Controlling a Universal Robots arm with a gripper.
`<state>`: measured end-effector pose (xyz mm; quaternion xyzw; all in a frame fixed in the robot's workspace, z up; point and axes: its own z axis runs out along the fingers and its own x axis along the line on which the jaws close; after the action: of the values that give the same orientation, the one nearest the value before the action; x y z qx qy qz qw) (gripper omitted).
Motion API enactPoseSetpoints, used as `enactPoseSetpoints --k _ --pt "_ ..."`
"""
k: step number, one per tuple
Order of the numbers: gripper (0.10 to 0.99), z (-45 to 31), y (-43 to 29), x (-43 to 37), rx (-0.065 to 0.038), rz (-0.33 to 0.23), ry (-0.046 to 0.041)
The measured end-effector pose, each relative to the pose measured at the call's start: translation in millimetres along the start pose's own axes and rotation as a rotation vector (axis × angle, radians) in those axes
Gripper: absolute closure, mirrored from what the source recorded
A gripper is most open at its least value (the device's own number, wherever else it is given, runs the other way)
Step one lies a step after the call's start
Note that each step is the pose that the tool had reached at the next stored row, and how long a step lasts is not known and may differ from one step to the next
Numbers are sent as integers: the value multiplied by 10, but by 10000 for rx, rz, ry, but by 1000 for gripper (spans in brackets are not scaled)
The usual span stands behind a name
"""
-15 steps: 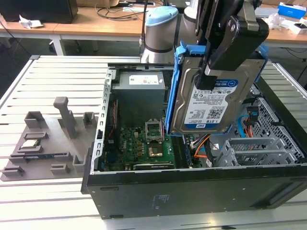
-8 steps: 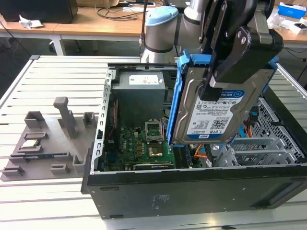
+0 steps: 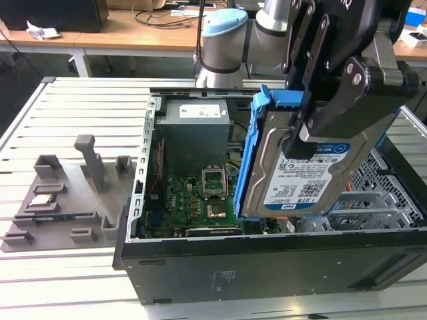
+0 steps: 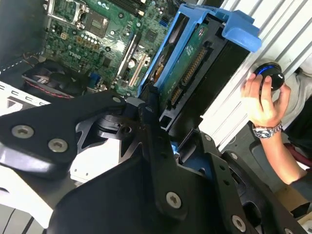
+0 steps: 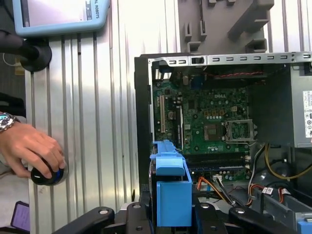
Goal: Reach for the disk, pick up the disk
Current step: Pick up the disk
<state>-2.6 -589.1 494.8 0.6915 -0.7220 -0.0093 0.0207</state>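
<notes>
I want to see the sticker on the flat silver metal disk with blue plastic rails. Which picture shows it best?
The exterior view: the flat silver metal disk with blue plastic rails faces that camera, label showing, clamped in the black gripper. The second wrist view shows its connector edge; the first wrist view shows one blue rail end.

You see the disk (image 3: 303, 177), a flat silver hard drive with a white-and-blue label and blue side rails, standing nearly upright on edge, lifted above the open computer case. In the first wrist view its blue rail (image 5: 171, 195) (image 4: 195, 29) faces you, in the second its connector edge.
</notes>
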Motion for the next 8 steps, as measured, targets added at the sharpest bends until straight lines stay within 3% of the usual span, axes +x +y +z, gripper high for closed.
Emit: enactPoseSetpoints --k 8 --pt "722 5 -10 214 1 0 -1"
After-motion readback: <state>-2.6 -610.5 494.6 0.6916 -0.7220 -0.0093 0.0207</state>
